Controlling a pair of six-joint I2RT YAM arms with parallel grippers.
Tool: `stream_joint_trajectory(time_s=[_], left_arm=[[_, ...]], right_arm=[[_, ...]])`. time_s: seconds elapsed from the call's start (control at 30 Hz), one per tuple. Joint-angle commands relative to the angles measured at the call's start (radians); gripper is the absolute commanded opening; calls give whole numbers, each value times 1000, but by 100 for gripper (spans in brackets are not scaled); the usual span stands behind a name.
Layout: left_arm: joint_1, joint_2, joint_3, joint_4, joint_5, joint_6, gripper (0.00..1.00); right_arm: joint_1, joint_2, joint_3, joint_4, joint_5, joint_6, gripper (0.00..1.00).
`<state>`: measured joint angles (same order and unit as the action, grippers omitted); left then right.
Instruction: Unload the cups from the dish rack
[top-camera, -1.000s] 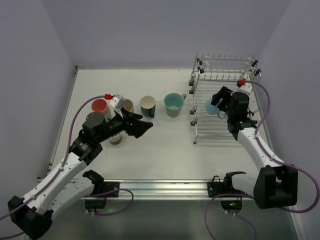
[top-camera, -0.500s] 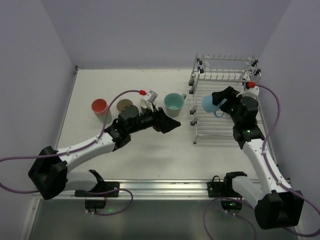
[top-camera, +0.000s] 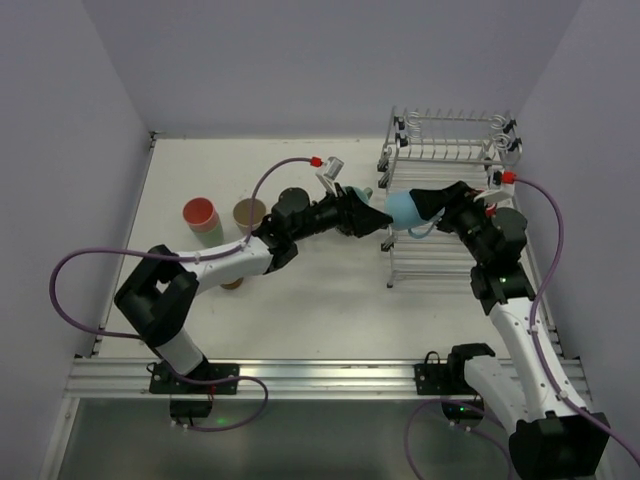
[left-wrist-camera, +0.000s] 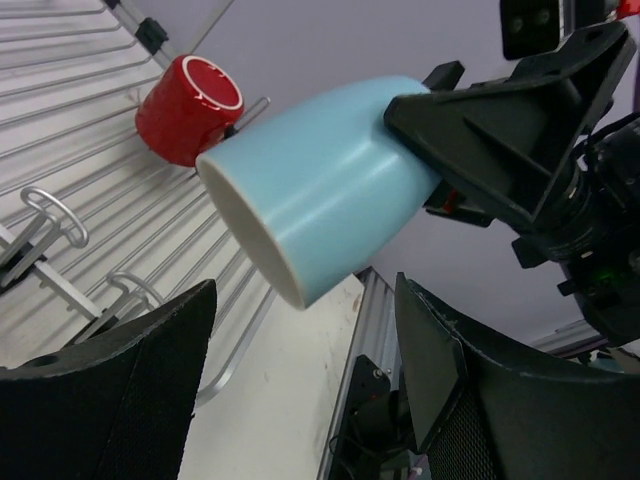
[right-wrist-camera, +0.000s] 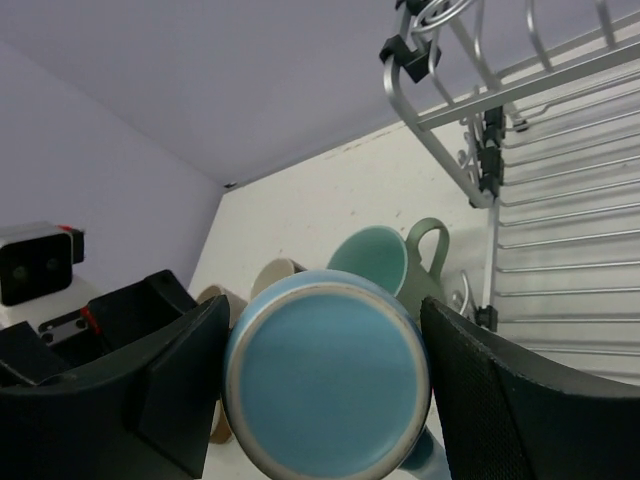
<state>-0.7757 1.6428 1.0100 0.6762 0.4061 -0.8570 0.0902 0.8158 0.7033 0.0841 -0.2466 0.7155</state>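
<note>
My right gripper (top-camera: 432, 203) is shut on a light blue cup (top-camera: 403, 210), held on its side in the air in front of the silver wire dish rack (top-camera: 450, 150). In the right wrist view the cup's base (right-wrist-camera: 325, 385) fills the gap between the fingers (right-wrist-camera: 500, 400). My left gripper (top-camera: 374, 218) is open and empty, reaching across to the cup. In the left wrist view the cup (left-wrist-camera: 320, 215) points its mouth at my left gripper (left-wrist-camera: 300, 385), just beyond the fingertips and not between them. A red cup (left-wrist-camera: 190, 105) sits in the rack.
On the table stand a red-pink cup (top-camera: 200, 213) and a tan cup (top-camera: 249, 212), with another cup (top-camera: 232, 281) partly under my left arm. A sage green mug (right-wrist-camera: 385, 265) and a beige cup (right-wrist-camera: 275, 275) stand left of the held cup.
My left arm has swung right from the row of cups to the rack's left side. My right gripper has carried the light blue cup up and a little left, toward the left gripper.
</note>
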Motion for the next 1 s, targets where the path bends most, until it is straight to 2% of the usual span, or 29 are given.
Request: stream_joint_trajectory(time_s=[0.0, 0.17, 0.2, 0.27, 0.37, 0.4, 0.43, 0.47, 0.53, 0.57, 0.63, 0.7, 0.8, 0.83, 0.9, 0.97], left_arm=[[-11, 31, 58, 134, 30, -46, 74], [-23, 66, 84, 181, 40, -74, 69], [-25, 71, 85, 197, 45, -83, 61], [-28, 74, 84, 238, 54, -97, 52], [-33, 57, 67, 263, 45, -102, 22], [-36, 46, 50, 263, 39, -97, 9], [-34, 35, 41, 260, 30, -94, 4], [-34, 8, 33, 249, 25, -88, 0], [-34, -29, 9, 191, 1, -50, 0], [-34, -72, -1, 168, -10, -33, 0], [-34, -124, -34, 64, -47, 25, 0], [-34, -216, -65, -21, -88, 99, 0], [-34, -349, -83, -251, -172, 214, 0], [-34, -382, -82, -403, -206, 243, 0], [-34, -472, -86, -550, -315, 317, 0], [-34, -541, -102, -764, -389, 352, 0]], right_arm=[[-4, -15, -17, 170, -121, 96, 6], [-1, 26, -88, 287, -245, 200, 7], [6, 34, -97, 327, -256, 211, 7], [17, 54, -110, 344, -269, 226, 7], [46, 65, -134, 382, -273, 248, 9], [57, 66, -143, 387, -270, 249, 11], [62, 66, -146, 385, -269, 251, 15], [66, 65, -151, 387, -266, 251, 34], [72, 56, -169, 390, -257, 257, 59], [72, 51, -174, 388, -250, 257, 80], [74, 33, -179, 353, -244, 245, 98], [74, 4, -185, 312, -241, 223, 99], [75, -35, -191, 241, -223, 184, 99], [74, -59, -191, 223, -221, 168, 99], [74, -82, -188, 165, -220, 131, 99], [74, -110, -191, 135, -218, 92, 99]])
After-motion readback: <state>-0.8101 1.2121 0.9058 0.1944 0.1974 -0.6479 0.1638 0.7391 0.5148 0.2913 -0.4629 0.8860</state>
